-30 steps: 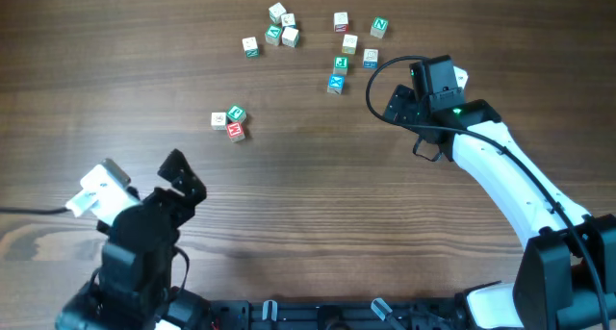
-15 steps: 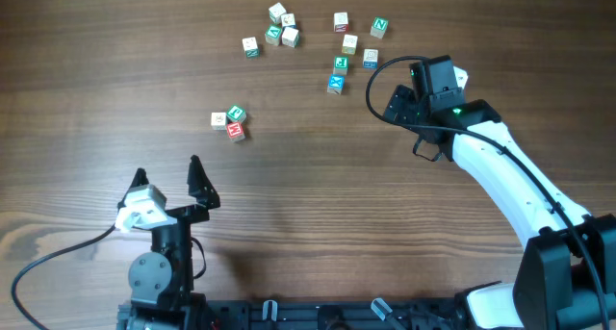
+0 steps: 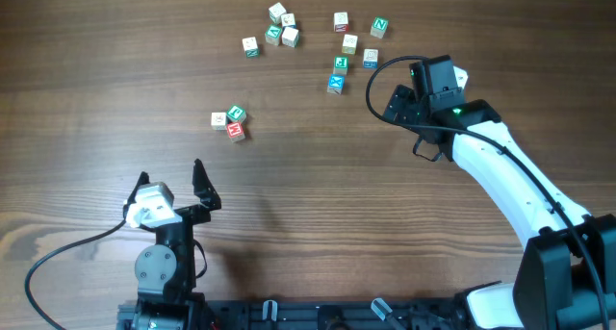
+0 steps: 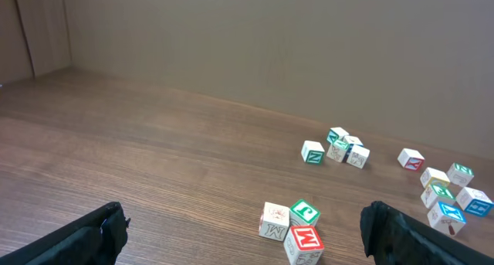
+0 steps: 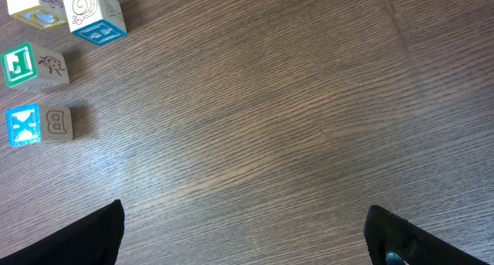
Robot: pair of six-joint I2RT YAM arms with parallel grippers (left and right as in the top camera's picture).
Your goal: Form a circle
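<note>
No circle is formed; the small pale wooden letter cubes lie scattered in three loose groups. A trio of cubes (image 3: pixel 229 121) with a green J and a red M lies left of centre, also seen in the left wrist view as the trio (image 4: pixel 292 226). Several cubes (image 3: pixel 275 33) sit at the top, and several more cubes (image 3: pixel 350 47) sit to their right. My left gripper (image 3: pixel 170 173) stands open near the front edge, well short of the trio. My right gripper (image 3: pixel 398 88) is open just right of the blue X cube (image 5: pixel 23 126), with nothing between its fingers.
Dark wooden tabletop (image 3: pixel 308 195) all round. A brown wall (image 4: pixel 270 41) rises behind the cubes in the left wrist view. The right arm's white link (image 3: pixel 500 181) crosses the right side, and a black cable (image 3: pixel 58 258) loops at the front left.
The left arm has swung from a leftward lean to upright, its open fingers now pointing at the cubes. The right arm and all cubes have stayed still.
</note>
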